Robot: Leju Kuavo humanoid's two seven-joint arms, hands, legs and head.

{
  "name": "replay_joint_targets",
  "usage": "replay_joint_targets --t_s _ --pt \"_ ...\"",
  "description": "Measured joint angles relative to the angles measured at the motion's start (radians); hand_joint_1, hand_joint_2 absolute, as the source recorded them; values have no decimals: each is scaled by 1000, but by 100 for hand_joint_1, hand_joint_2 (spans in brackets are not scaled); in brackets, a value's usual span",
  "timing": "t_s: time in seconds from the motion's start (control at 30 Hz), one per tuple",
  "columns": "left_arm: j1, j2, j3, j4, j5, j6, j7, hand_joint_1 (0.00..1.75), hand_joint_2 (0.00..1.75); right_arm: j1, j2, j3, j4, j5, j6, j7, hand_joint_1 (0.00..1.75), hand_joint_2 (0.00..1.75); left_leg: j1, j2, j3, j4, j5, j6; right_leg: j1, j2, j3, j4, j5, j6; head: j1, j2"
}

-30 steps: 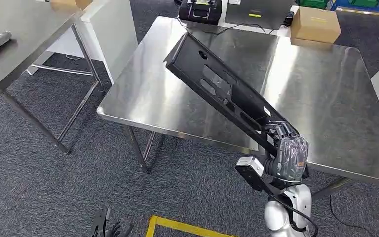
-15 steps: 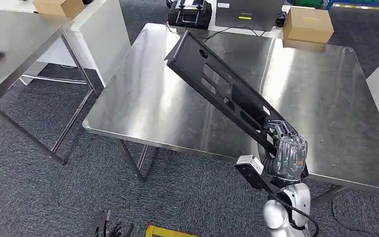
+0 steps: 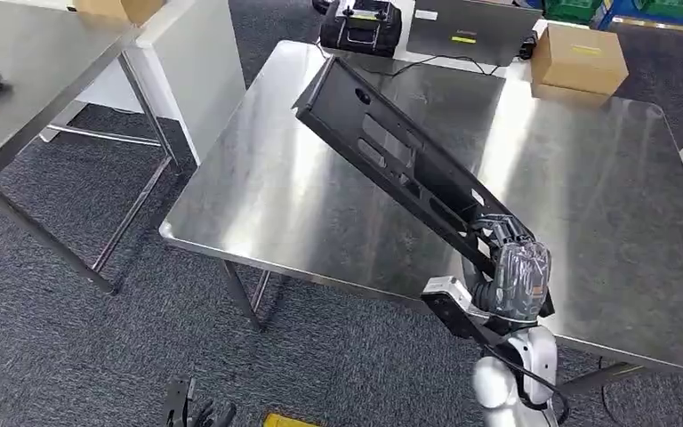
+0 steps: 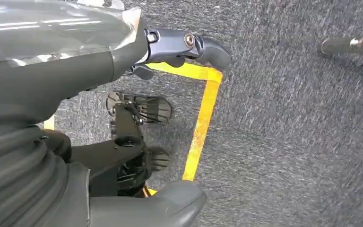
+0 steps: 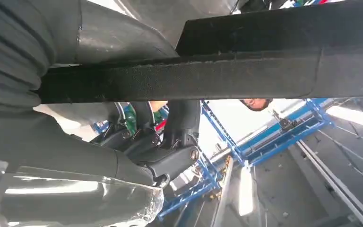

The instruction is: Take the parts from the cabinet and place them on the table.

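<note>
Above the steel table [image 3: 320, 205], near its front edge, the right hand [image 3: 509, 267] clamps the long black part [image 3: 391, 151]; no legible writing; left hand's [image 4: 75, 71] fingers apart.

Head view looks down on the steel table [image 3: 320, 196]; wrist cameras sit close behind each hand.

The lower end of the long black panel [image 3: 405, 160] was hidden inside the right hand [image 3: 514, 271], whose fingers were mostly lost behind it, and in the right wrist view the panel ran off the frame so its length could not be seen. The steel table [image 3: 587, 160] was cut by the right edge of the head view, and the black device [image 3: 362, 22] at its far side was partly cropped by the top edge. The left hand [image 3: 197, 413] was cut by the bottom edge of the head view and too small to tell how its fingers lay, though the left wrist view showed them apart with nothing between.
</note>
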Motion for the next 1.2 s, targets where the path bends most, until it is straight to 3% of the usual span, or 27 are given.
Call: replay_joint_targets --t_s 0.03,0.07,0.1,0.17,0.23,0.27,0.3,0.33,0.37,0.4,0.43,0.47,0.53,0.6,0.87,1.2 --pt "0 0 0 0 0 0 0 0 175 -1 0 1 0 0 0 0 175 175 0 -1 8 -1 -8 -5 0 -4 36 -87 41 2 1 0" --pt "-1 0 0 0 0 0 1 0 175 -2 0 2 1 0 0 0 175 175 -9 -2 13 3 -17 -12 6 -8 58 -125 52 -8 3 0" --pt "-2 0 0 0 0 0 2 0 175 -3 0 3 1 -1 0 0 175 175 -9 -3 14 0 -22 -18 8 -6 59 -124 47 -22 2 0" --pt "-1 0 0 0 0 2 2 0 175 -5 0 3 2 -1 0 2 175 175 -6 -2 18 -5 -28 -27 14 -5 55 -119 39 -37 -1 0" --pt "-3 2 0 -2 0 2 3 0 175 -8 3 5 1 -1 0 2 175 175 0 2 16 8 -43 -40 -3 -3 68 -129 39 -50 -1 0" --pt "-4 2 0 -2 0 2 3 0 175 -11 3 5 1 -1 0 2 175 175 -2 6 -3 50 -64 -43 -2 -3 76 -130 30 -64 -5 0" --pt "-4 2 0 -2 0 2 3 0 175 -12 4 7 1 -1 0 2 175 175 -1 7 -40 122 -97 -46 -1 -3 82 -130 26 -71 -9 0" --pt "-1 2 0 -2 0 2 3 0 175 -12 5 10 1 -1 0 2 175 175 0 7 -98 223 -136 -50 1 -3 88 -130 20 -78 -8 0" --pt "1 2 0 -2 0 2 3 0 175 -12 5 10 2 -1 0 2 175 175 0 7 -146 296 -155 -53 3 -3 92 -129 15 -83 -9 0" --pt "2 2 0 -2 0 2 4 0 175 -11 5 10 3 -1 0 2 175 175 0 8 -180 331 -150 -54 4 -2 98 -129 9 -81 -10 0" --pt "3 2 0 -2 0 2 4 0 175 -11 5 11 3 -1 0 2 175 175 0 8 -187 316 -118 -53 4 -1 106 -128 4 -81 -8 0" --pt "3 2 0 -2 0 2 4 0 175 -11 5 11 3 -1 0 2 175 175 0 9 -170 254 -64 -50 5 2 115 -127 -2 -78 -10 0" --pt "2 3 0 -2 2 3 6 0 175 -12 5 13 3 -1 0 2 175 175 0 10 -100 78 47 -41 5 5 136 -125 -18 -72 -10 0" --pt "1 4 0 -2 4 5 18 0 175 -16 4 13 6 7 3 9 175 175 -5 10 -61 11 42 -32 17 8 135 -120 -29 -59 -8 0" --pt "1 3 0 -2 1 13 36 0 175 -55 -6 13 51 122 35 117 175 175 -12 5 -69 12 42 -26 16 3 137 -128 -32 -58 -5 0" --pt "-2 3 -5 -2 -3 16 60 0 175 -287 -49 -48 293 196 60 201 175 175 -13 6 -68 12 43 -18 16 3 137 -131 -27 -51 -6 0"
